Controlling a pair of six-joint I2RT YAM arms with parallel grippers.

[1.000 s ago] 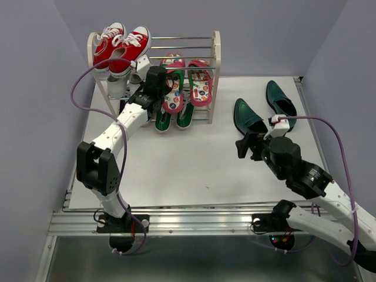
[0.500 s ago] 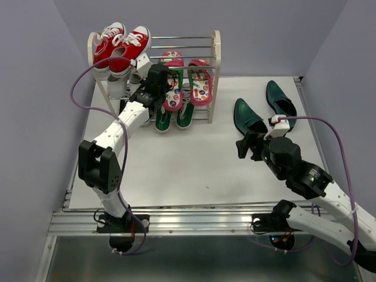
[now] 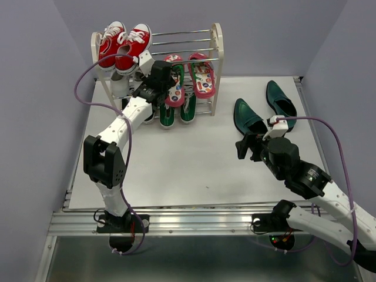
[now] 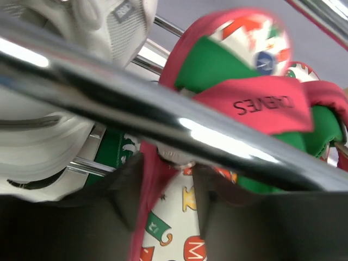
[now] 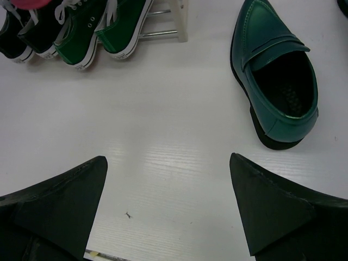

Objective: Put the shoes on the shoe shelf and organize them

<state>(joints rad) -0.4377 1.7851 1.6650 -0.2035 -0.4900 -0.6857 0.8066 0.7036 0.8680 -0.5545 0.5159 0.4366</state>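
Note:
The shoe shelf (image 3: 217,64) stands at the back left. Two pink-red flip-flops (image 3: 201,76) lie on its middle tier, and green sneakers (image 3: 188,108) sit on the bottom tier. My left gripper (image 3: 170,89) reaches into the middle tier at the left flip-flop (image 3: 176,94). In the left wrist view its jaws (image 4: 167,174) stand parted around that flip-flop's pink rim (image 4: 149,206), under a shelf rod (image 4: 109,92). Two dark green loafers (image 3: 248,116) (image 3: 281,98) lie on the table at the right. My right gripper (image 3: 245,147) hovers open and empty just in front of the nearer loafer (image 5: 274,76).
Red sneakers (image 3: 123,44) sit on the top tier at the left. A white sneaker (image 4: 38,147) fills the middle tier's left side. Black sneakers (image 5: 22,32) sit beside the green ones (image 5: 81,38) on the bottom tier. Purple walls close in the table.
My left arm has pushed further into the shelf, carrying the left flip-flop deeper, and its jaws have parted. The shelf has shifted slightly back. The right arm has not moved.

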